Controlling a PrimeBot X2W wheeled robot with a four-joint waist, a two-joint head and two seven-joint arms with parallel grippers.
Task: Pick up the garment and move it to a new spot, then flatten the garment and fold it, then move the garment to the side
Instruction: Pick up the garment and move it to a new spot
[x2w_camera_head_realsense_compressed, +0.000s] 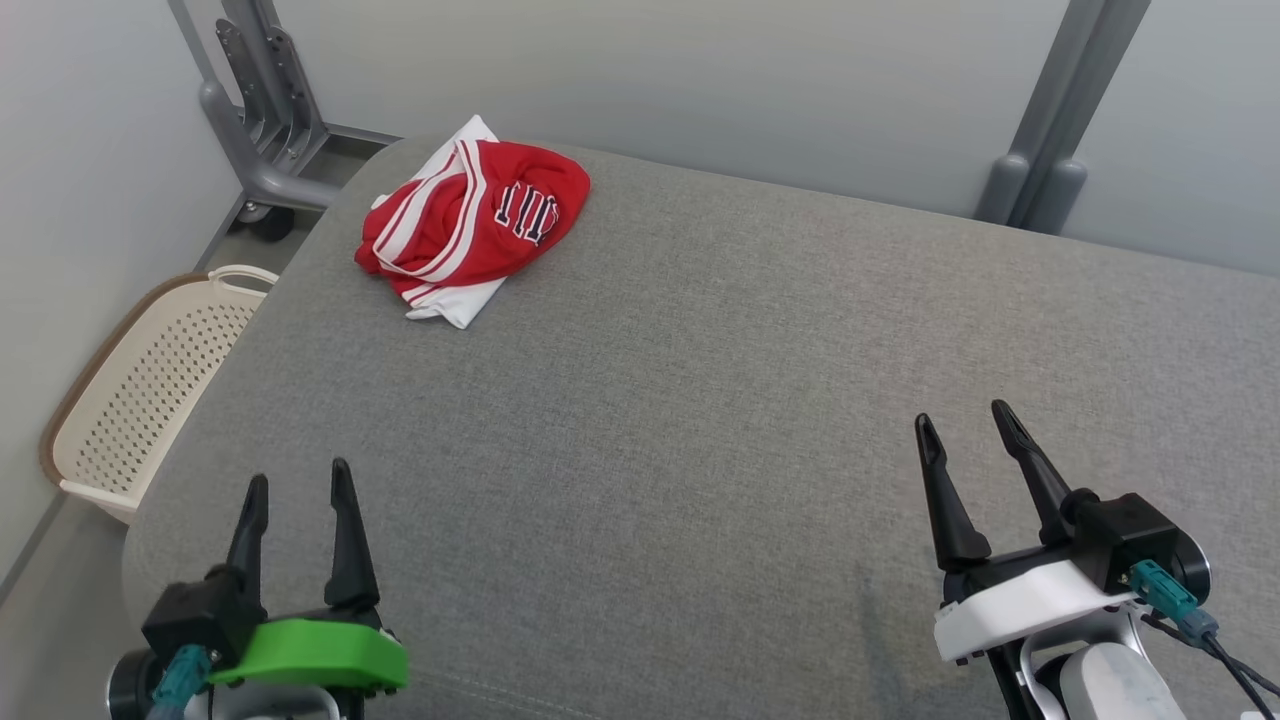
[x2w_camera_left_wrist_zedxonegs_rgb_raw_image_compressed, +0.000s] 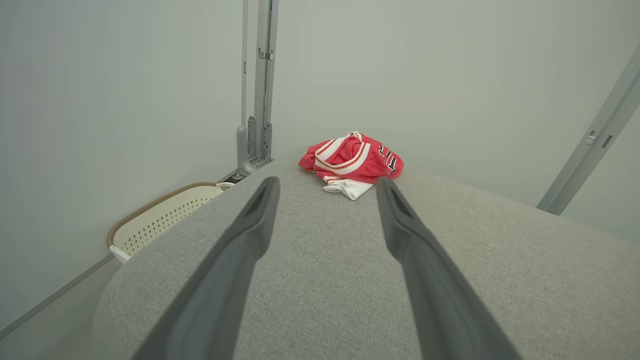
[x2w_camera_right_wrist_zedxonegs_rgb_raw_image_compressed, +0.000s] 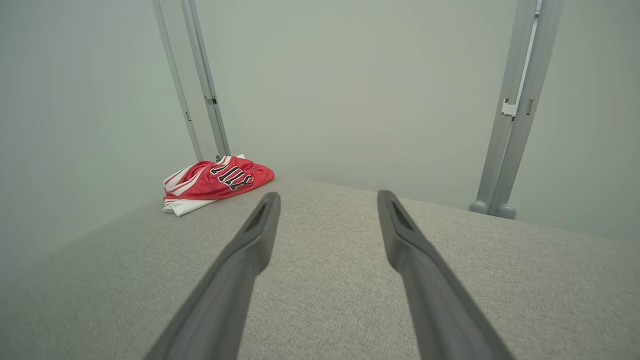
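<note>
A crumpled red and white garment (x2w_camera_head_realsense_compressed: 470, 225) with dark lettering lies bunched at the far left corner of the grey padded surface (x2w_camera_head_realsense_compressed: 700, 400). It appears ahead in the left wrist view (x2w_camera_left_wrist_zedxonegs_rgb_raw_image_compressed: 352, 162) and off to the left in the right wrist view (x2w_camera_right_wrist_zedxonegs_rgb_raw_image_compressed: 215, 182). My left gripper (x2w_camera_head_realsense_compressed: 298, 485) hovers open at the near left edge, far from the garment, nothing between its fingers. Over at the near right, my right gripper (x2w_camera_head_realsense_compressed: 965, 420) is open and empty too. Both pairs of fingers point toward the far side.
A cream perforated laundry basket (x2w_camera_head_realsense_compressed: 150, 385) stands on the floor left of the surface, also in the left wrist view (x2w_camera_left_wrist_zedxonegs_rgb_raw_image_compressed: 160, 217). Grey metal frame posts (x2w_camera_head_realsense_compressed: 255, 110) rise behind the far left corner and at the far right (x2w_camera_head_realsense_compressed: 1040, 160). Pale walls close in behind.
</note>
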